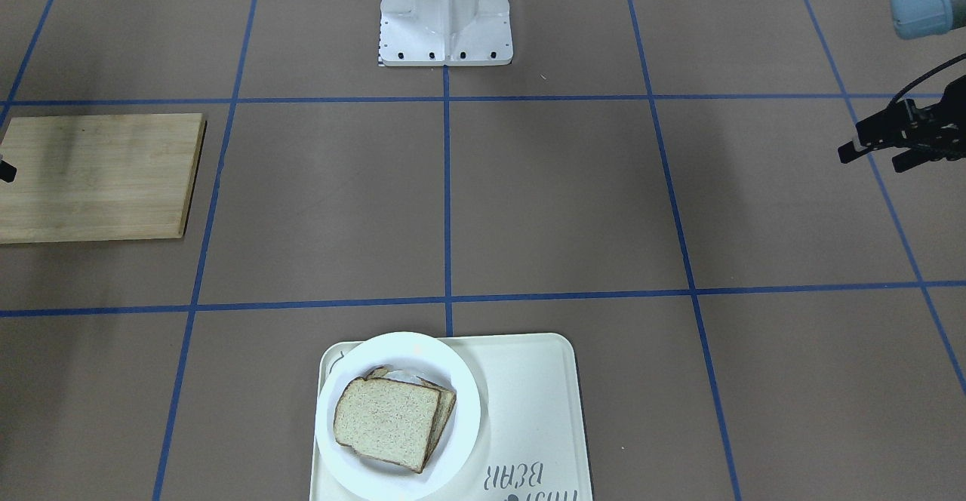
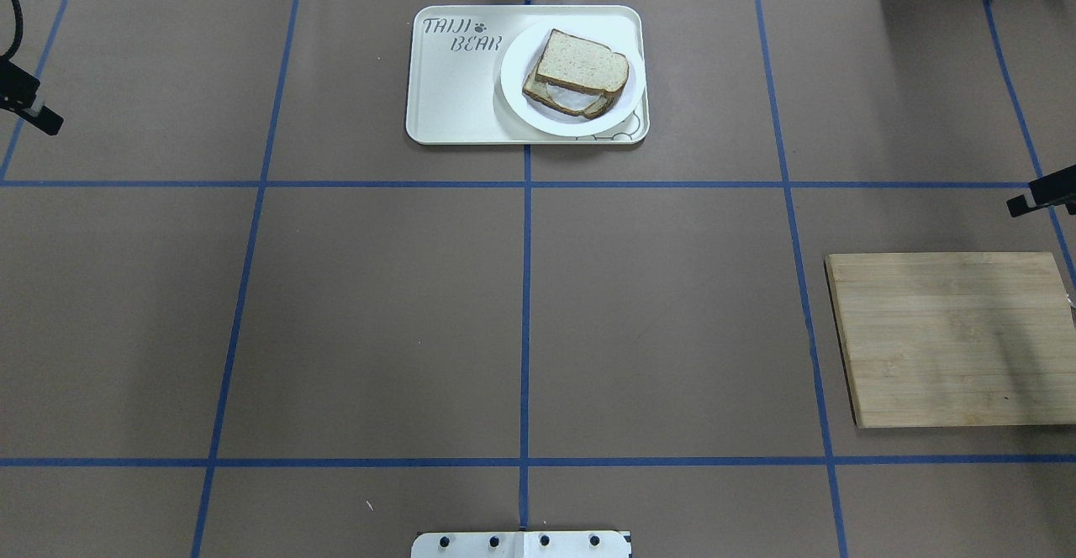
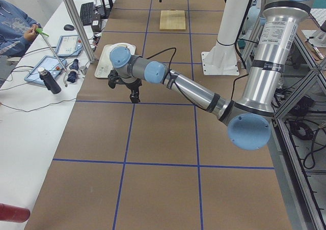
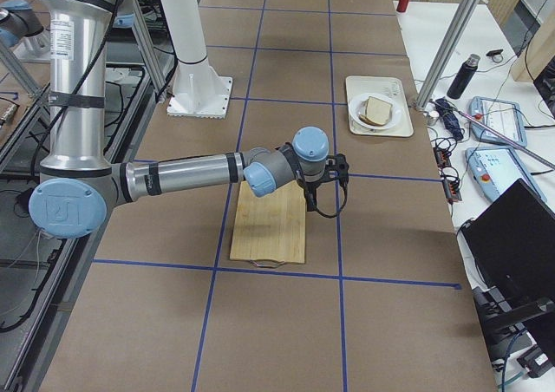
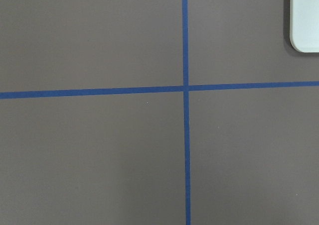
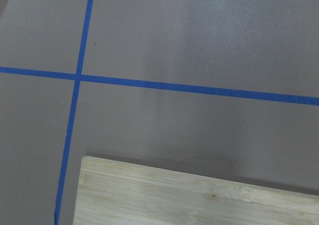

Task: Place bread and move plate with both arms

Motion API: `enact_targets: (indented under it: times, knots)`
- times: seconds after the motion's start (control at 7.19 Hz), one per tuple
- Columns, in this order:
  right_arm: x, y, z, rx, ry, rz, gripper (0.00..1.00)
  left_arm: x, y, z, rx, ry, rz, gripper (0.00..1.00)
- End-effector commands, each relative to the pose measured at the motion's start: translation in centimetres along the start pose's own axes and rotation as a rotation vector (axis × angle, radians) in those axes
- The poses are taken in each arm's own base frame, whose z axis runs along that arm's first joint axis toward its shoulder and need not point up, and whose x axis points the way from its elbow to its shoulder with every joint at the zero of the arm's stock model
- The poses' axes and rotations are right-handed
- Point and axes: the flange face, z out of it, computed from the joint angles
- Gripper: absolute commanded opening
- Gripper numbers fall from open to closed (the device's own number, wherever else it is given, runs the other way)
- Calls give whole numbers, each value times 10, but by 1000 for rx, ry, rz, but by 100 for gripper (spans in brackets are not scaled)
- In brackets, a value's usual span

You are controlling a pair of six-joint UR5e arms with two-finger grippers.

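Note:
The plain bread (image 1: 385, 422) lies on top of a second slice with white egg showing under it, on the round white plate (image 1: 400, 342). The plate sits on the bear tray (image 1: 528, 395) at the table's far side from the robot base; bread (image 2: 580, 62) and plate (image 2: 513, 79) also show in the overhead view. My left gripper (image 1: 875, 158) hovers open and empty, far off to the tray's side. My right gripper (image 2: 1021, 205) shows only as a black tip at the view's edge, near the cutting board's far corner; it is open.
A bamboo cutting board (image 2: 950, 339) lies bare on the robot's right side. The white arm base (image 1: 445, 18) stands at the table's middle edge. Blue tape lines grid the brown table. A corner of the tray (image 5: 306, 16) shows in the left wrist view.

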Motion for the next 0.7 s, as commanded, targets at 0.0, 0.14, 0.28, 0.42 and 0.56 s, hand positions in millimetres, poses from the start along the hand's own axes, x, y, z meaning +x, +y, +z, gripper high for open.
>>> enact_targets:
  times: [0.0,0.14,0.28,0.42,0.56]
  knots:
    - [0,-18,-22,33,7,19,100,-68,10,-15,106,-112,13,98]
    - [-2,-23,-32,56,6,13,100,-79,16,-11,134,-149,36,98]
    - [1,-25,-37,67,10,13,100,-79,15,-11,143,-166,43,98]
    - [6,-26,-39,69,15,10,100,-78,14,-13,150,-175,47,98]
    - [7,-26,-43,72,18,17,100,-72,13,-15,157,-173,59,98]
